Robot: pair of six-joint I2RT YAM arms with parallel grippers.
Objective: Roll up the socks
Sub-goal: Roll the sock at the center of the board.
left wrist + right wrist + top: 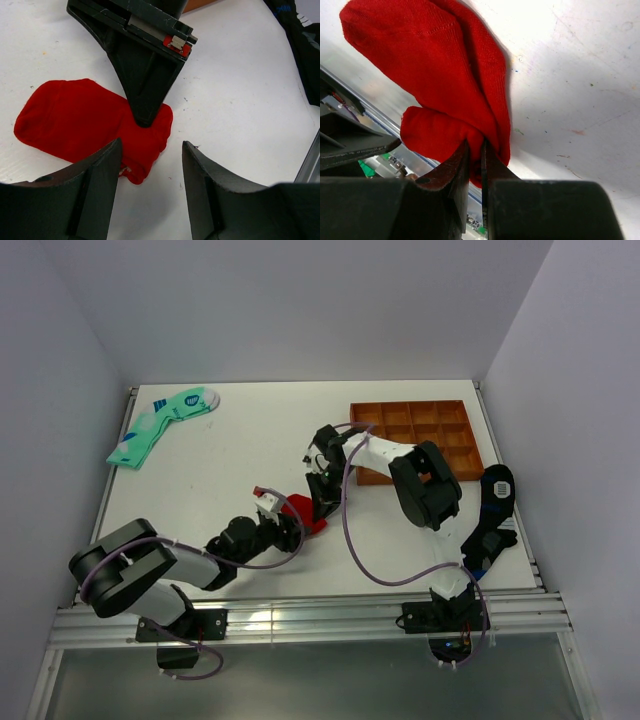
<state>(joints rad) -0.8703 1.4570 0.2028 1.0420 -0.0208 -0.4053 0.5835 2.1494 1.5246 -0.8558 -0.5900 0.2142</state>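
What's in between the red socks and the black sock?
Part of the right arm, a chunky black joint, sits between the red socks and the black sock. You can see it in the top view.

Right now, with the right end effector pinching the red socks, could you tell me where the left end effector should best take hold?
Probably the bunched lump of the red socks beside the right end effector and its pinch, approached low from the near side: it stands proud of the table, and the open left end effector faces it.
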